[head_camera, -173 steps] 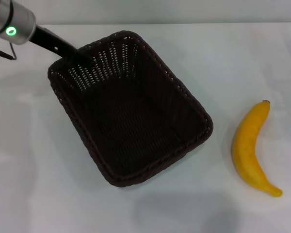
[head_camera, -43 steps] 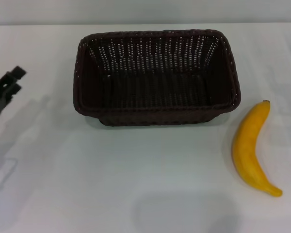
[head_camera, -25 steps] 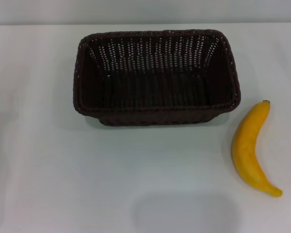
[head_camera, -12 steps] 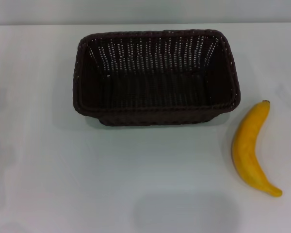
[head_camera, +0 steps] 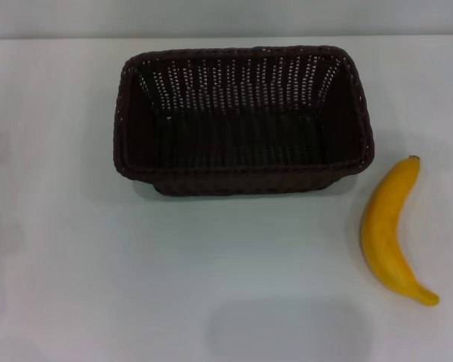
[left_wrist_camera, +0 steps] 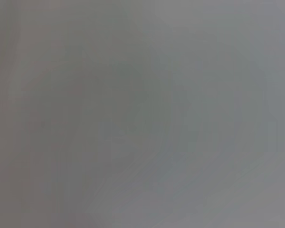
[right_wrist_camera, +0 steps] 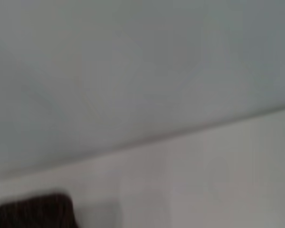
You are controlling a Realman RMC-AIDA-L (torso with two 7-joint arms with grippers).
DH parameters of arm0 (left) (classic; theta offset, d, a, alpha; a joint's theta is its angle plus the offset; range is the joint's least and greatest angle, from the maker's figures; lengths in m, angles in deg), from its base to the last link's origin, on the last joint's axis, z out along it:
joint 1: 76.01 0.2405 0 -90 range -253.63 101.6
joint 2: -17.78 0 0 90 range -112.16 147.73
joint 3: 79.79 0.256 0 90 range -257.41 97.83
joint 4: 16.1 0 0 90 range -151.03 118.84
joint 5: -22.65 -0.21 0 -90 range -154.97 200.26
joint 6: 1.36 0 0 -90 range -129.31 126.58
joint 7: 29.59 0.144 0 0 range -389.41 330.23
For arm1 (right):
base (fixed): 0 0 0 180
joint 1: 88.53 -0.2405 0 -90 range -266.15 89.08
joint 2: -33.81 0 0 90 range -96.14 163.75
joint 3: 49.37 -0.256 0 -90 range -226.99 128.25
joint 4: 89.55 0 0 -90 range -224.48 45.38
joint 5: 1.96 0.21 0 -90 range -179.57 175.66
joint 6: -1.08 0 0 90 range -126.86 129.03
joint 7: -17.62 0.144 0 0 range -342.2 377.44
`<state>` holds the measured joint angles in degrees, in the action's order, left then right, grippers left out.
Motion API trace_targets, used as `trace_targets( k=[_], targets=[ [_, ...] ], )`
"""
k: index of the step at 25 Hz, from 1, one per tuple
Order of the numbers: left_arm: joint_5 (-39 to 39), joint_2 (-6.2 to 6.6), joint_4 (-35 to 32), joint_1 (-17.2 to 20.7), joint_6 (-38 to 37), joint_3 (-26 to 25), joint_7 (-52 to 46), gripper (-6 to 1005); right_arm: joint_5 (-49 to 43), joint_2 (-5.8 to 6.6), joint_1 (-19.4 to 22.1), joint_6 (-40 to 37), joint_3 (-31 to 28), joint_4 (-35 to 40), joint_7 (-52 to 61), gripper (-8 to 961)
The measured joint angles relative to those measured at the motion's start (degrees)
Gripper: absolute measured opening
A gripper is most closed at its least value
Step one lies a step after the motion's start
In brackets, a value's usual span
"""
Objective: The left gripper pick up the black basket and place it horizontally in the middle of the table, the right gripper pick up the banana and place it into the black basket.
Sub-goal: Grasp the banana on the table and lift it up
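The black basket (head_camera: pixel 243 119) lies lengthwise across the middle of the white table (head_camera: pixel 98 286), open side up and empty. A corner of it shows in the right wrist view (right_wrist_camera: pixel 31 211). The yellow banana (head_camera: pixel 391 232) lies on the table to the right of the basket, apart from it, stem tip pointing away from me. Neither gripper shows in any view. The left wrist view shows only a plain grey surface.
The table's far edge (head_camera: pixel 226 38) runs just behind the basket. A faint shadow lies on the table near the front edge (head_camera: pixel 287 332). In the right wrist view the table edge (right_wrist_camera: pixel 180 130) crosses the picture.
Over the earlier frames the basket turned from a diagonal to a horizontal position and the left gripper let go and withdrew off the left edge. In the last second nothing on the table has moved.
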<state>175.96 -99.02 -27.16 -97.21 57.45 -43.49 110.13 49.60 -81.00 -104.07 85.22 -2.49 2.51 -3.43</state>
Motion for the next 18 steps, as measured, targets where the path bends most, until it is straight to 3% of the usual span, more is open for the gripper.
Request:
trace_targets(
  k=[8, 14, 18],
  targets=[
    [-0.08, -0.14, -0.58, -0.4, 0.1, 0.04, 0.09, 725, -10.76, -0.06, -1.15, 9.97, 19.27, 22.16, 19.95, 827],
    [0.83, 0.0, 0.52, -2.29, -0.11, -0.03, 0.09, 726, -18.04, -0.28, -5.57, 13.14, 35.89, 23.33, 31.75, 827],
    [1.09, 0.04, 1.02, -3.43, -0.16, -0.02, 0.1, 726, -23.93, -0.51, -10.87, 17.14, 42.89, 22.71, 38.85, 827]
  ],
)
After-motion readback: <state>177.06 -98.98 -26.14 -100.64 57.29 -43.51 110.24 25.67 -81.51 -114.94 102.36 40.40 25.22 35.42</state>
